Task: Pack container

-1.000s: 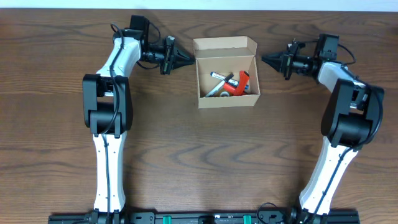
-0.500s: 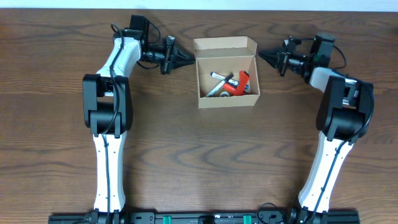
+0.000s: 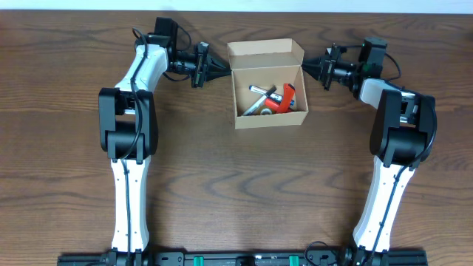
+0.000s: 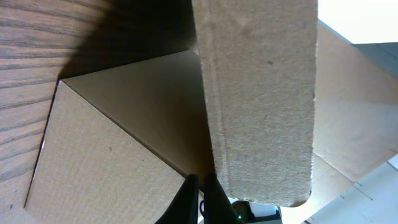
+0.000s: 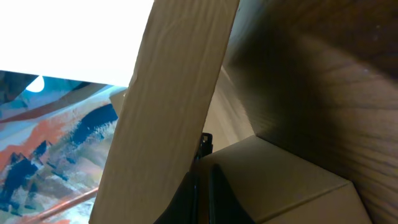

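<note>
Left end effector (image 3: 224,69) at container (image 3: 270,119), items (image 3: 280,100) inside

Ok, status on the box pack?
Left gripper shut, tip at the container left rear corner. Right gripper shut, at right rear corner. Lid flap up, items inside. Nothing seen blocking.

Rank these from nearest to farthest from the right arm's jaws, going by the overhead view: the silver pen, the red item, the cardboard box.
1. Container: its right wall faces the right arm's jaws.
2. Red item: inside the box, right half.
3. Silver pen: inside the box, left half.
</note>
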`<state>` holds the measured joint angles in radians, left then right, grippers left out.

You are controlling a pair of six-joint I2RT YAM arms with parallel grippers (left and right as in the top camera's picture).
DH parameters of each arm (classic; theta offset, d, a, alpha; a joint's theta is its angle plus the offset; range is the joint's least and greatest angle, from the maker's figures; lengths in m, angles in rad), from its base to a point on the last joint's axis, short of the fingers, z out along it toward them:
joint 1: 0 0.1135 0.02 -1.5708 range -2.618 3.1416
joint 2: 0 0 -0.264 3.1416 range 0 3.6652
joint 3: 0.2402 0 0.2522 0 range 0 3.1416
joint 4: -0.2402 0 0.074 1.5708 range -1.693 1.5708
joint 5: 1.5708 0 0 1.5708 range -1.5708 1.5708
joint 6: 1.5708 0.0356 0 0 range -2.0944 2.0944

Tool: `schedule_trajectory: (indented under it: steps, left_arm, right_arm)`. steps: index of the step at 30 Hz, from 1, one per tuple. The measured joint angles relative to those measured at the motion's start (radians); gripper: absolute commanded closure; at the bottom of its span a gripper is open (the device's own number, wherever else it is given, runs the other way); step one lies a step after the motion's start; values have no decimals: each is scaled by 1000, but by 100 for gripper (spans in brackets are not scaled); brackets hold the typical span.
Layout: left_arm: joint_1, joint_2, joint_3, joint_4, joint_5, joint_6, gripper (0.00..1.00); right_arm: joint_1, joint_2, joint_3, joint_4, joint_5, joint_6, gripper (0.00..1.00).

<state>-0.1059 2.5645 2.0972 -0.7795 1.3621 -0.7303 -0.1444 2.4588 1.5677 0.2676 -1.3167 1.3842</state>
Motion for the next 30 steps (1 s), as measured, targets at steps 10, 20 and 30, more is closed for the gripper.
schedule_trajectory:
  steps: [10,20,30]
  left_arm:
    - [-1,2,0,52,13,-4,94]
    - [-2,5,0,90,27,-6,94]
    - [-2,11,0,157,46,-6,94]
  right_arm:
    - [4,26,0,100,-14,21,99]
    - [6,27,0,201,-38,52,99]
    - [6,28,0,311,-91,53,99]
